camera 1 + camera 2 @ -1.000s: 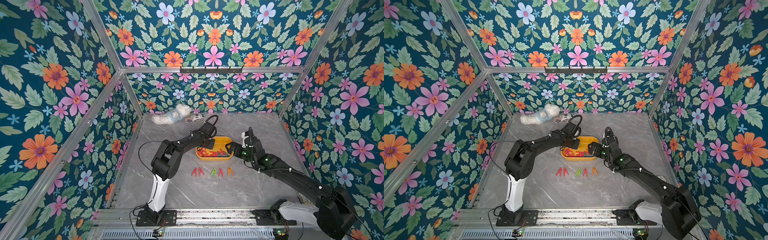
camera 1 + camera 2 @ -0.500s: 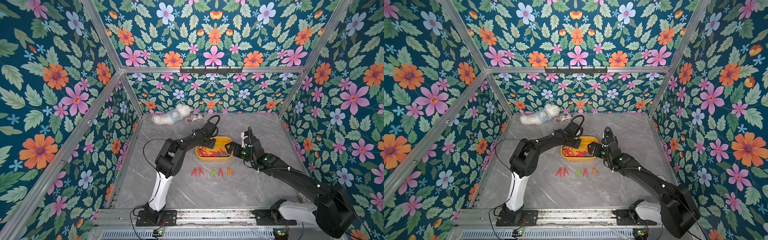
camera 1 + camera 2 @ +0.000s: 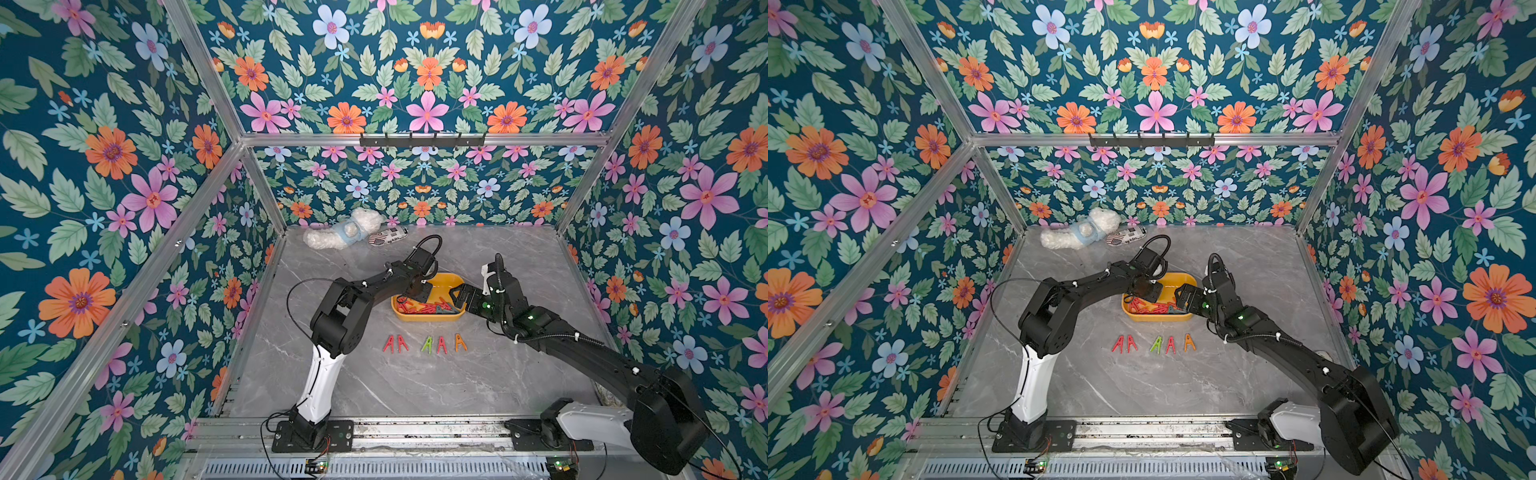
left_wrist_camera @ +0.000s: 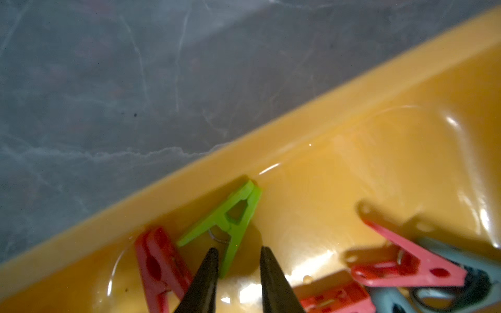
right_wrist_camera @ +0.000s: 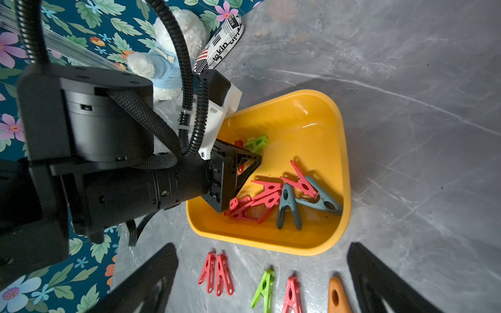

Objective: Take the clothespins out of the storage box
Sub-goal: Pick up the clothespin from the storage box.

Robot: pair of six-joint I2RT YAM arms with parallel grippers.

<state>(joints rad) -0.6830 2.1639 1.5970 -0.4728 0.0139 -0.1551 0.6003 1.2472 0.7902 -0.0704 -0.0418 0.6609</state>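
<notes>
The yellow storage box point(image 3: 428, 319) sits mid-table and holds red, grey-blue and green clothespins point(image 5: 267, 195). My left gripper point(image 4: 240, 253) reaches down into the box's left end. Its jaws are open by a narrow gap, and one leg of the green clothespin point(image 4: 235, 214) lies between the tips, against the box wall point(image 4: 298, 130). A red clothespin point(image 4: 160, 257) lies just beside it. My right gripper point(image 3: 459, 295) hovers wide open at the box's right end and holds nothing. Several clothespins point(image 3: 424, 344) lie in a row on the table in front of the box.
A white plush bear in a blue shirt point(image 3: 345, 235) and a printed pouch point(image 3: 388, 237) lie at the back left by the wall. Floral walls and metal frame posts enclose the grey marble table point(image 3: 415, 386).
The left jaws have narrowed slightly around the green clothespin's leg, and the left arm's elbow has shifted a little. The right arm has not moved.
</notes>
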